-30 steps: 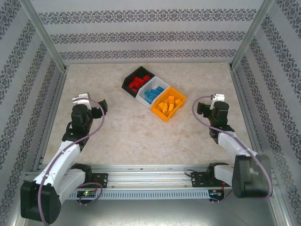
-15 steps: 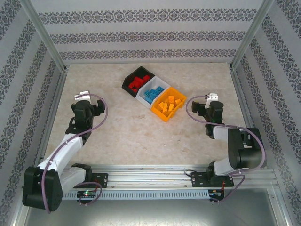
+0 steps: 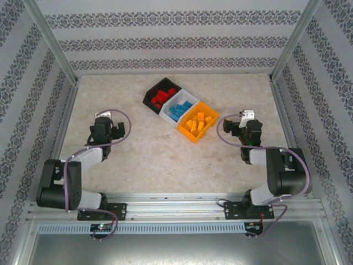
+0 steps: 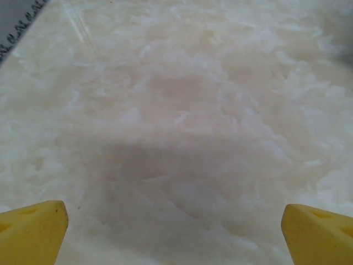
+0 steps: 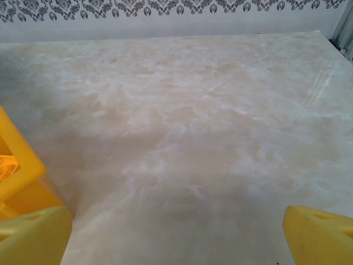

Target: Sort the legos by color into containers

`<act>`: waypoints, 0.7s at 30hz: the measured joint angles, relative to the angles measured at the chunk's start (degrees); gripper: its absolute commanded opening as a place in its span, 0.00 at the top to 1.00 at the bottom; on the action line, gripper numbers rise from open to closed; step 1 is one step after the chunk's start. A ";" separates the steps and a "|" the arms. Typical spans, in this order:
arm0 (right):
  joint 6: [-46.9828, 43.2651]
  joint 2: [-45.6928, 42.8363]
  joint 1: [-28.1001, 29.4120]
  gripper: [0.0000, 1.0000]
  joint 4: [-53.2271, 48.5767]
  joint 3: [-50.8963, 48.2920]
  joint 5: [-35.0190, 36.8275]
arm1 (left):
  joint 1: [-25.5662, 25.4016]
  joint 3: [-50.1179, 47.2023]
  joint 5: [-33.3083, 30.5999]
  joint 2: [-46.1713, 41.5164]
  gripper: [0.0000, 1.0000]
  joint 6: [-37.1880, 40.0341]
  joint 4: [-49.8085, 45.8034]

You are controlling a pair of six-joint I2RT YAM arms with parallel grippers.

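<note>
Three containers (image 3: 190, 133) joined in a row are set at the table's (image 3: 154, 165) far middle: red legos (image 3: 161, 97) are held in the black, blue legos (image 3: 180, 109) in the white, orange legos (image 3: 199, 122) in the orange-yellow. Sorting is judged finished. The left gripper (image 4: 176, 232) and right gripper (image 5: 176, 232) are spread wide, empty; they should be parked low, the orange-yellow bin left unbrushed.

Black-and-white arms (image 3: 88, 156), apparently purple cables (image 3: 218, 130), yellow fingertips (image 4: 30, 232).
</note>
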 measured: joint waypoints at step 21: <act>0.00 0.00 -0.35 0.02 0.50 0.00 -0.09 | 2.58 -11.23 9.84 6.54 0.00 3.87 27.12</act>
